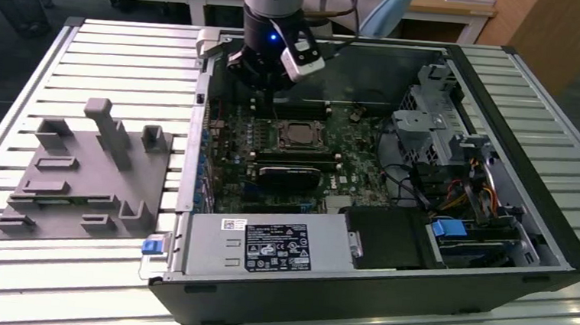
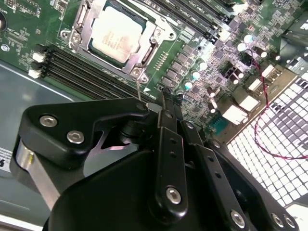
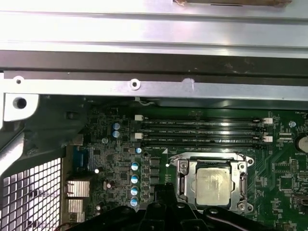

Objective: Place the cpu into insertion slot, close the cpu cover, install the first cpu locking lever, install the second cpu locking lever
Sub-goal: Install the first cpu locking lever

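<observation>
1. Claw (image 2: 161, 103) looks pressed together just above the green board, at the upper end of a thin lever rod (image 2: 138, 86); whether it actually pinches the rod, I cannot tell.
2. Cpu (image 2: 115, 33) lies flat in the insertion slot (image 1: 296, 135), with the cpu cover (image 3: 239, 183) down around it.
3. Risk: the springy rod could slip off the tips and flick free, leaving the cover unlocked.
4. Risk: a push off-line could scrape the memory slots (image 2: 86, 67) just beside the socket.

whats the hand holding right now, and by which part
Cannot be told: the hand is at a thin locking lever beside the seated cpu.
</observation>
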`<state>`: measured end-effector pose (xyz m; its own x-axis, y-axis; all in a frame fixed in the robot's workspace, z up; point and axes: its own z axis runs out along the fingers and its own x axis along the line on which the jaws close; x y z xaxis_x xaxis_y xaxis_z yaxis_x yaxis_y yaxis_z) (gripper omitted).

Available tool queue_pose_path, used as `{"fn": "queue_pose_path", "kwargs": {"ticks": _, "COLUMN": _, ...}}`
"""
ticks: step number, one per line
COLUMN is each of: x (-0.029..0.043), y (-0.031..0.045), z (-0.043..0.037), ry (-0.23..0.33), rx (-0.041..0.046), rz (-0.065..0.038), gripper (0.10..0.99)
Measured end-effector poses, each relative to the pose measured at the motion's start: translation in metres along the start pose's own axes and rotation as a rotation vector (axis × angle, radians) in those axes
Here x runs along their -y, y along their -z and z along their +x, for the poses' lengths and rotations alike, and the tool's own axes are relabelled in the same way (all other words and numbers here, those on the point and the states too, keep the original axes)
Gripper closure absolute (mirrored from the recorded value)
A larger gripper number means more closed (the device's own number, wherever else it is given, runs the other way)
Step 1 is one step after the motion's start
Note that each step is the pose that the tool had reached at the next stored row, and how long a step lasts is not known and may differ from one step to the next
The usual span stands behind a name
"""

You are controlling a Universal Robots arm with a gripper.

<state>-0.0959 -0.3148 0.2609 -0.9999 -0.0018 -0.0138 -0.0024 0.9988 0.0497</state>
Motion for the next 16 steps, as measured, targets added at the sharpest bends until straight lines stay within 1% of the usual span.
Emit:
{"fn": "queue_pose_path", "kwargs": {"ticks": 6, "x": -0.0012, "y": -0.001, "z": 0.0053, "ry": 0.0, "rx": -0.0001, "rz": 0.0, "gripper": 0.98}}
{"fn": "queue_pose_path", "kwargs": {"ticks": 12, "x": -0.0074, "y": -0.0037, "z": 0.0071, "ry": 0.0, "rx": 0.0, "rz": 0.0, "gripper": 0.98}}
{"fn": "queue_pose_path", "kwargs": {"ticks": 16, "x": -0.0131, "y": -0.0055, "z": 0.0077, "ry": 0.0, "rx": -0.0001, "rz": 0.0, "gripper": 0.98}}
